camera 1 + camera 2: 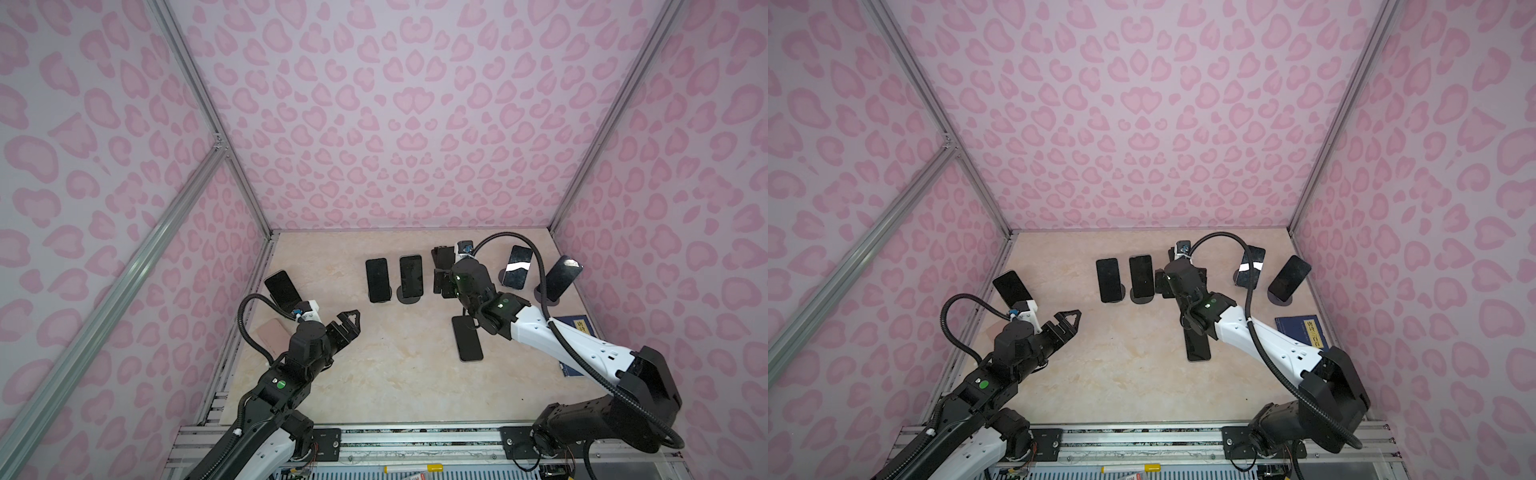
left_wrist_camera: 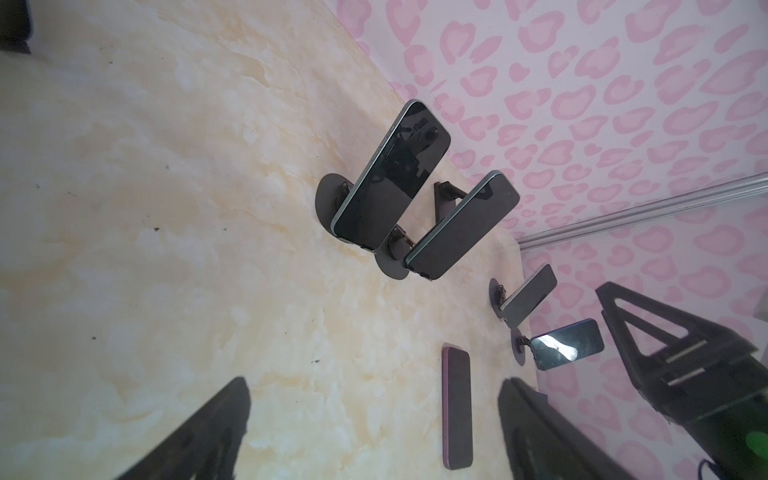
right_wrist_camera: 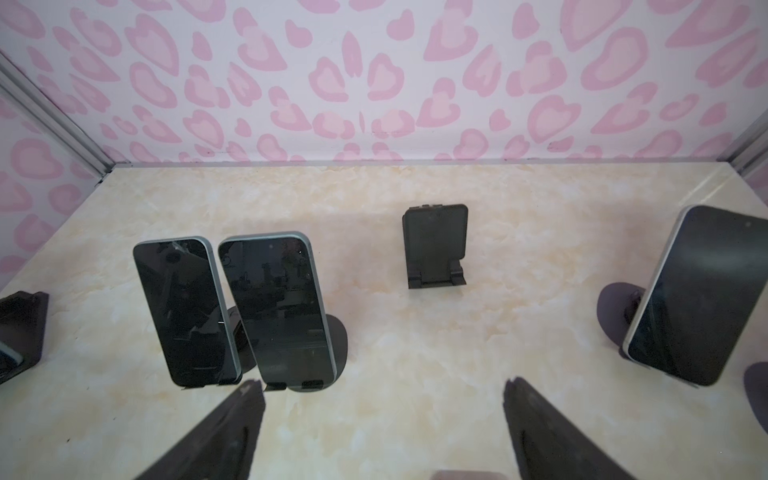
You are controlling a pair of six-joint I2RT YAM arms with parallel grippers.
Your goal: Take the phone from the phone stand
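Black folding phone stand [image 3: 434,245] empty, upright on marble table [image 3: 415,332]. Plain only in my right wrist view; both top views bury most of it behind my right wrist. My right pincer [image 3: 382,382] spread wide, nothing between fingers, short of stand. Phone [image 1: 467,338] off stand, flat on table, partly under my right forearm in top right view. Left wrist view shows its purple edge. My left pincer [image 1: 347,322] gaping, holding nothing, well apart from phone.

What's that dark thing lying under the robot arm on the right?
A phone, dark face up, flat on the table. In the top right view the right arm covers its far end; the left wrist view shows it whole, with a purple edge.
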